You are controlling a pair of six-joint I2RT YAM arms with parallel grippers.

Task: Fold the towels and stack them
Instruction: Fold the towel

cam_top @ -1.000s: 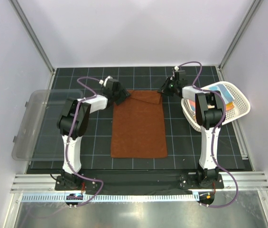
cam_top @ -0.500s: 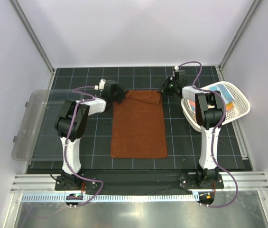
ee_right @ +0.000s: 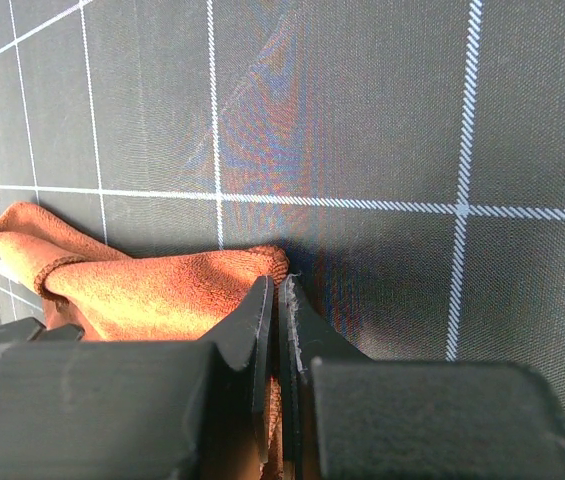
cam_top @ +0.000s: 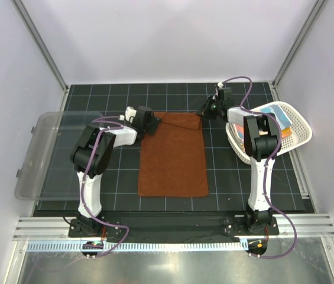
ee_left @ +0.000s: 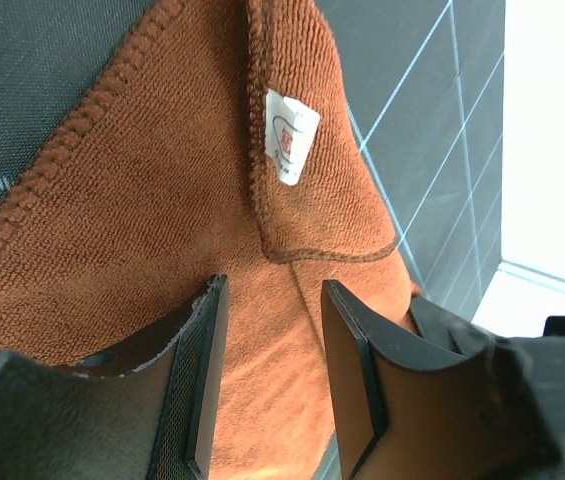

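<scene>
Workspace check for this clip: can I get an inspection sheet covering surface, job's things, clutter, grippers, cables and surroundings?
Surface: black gridded mat, flat.
Job's things: rust-brown towel spread on the mat, its far left corner folded over, showing a white tag; folded towels in the white basket.
Clutter: clear bin at the mat's left edge; the basket at the right.
Grippers: left gripper open over the folded corner; right gripper shut on the towel's far right corner.
Cables: purple cables run along both arms; no snag seen.
Surroundings: plain white walls; nothing else seen.
</scene>
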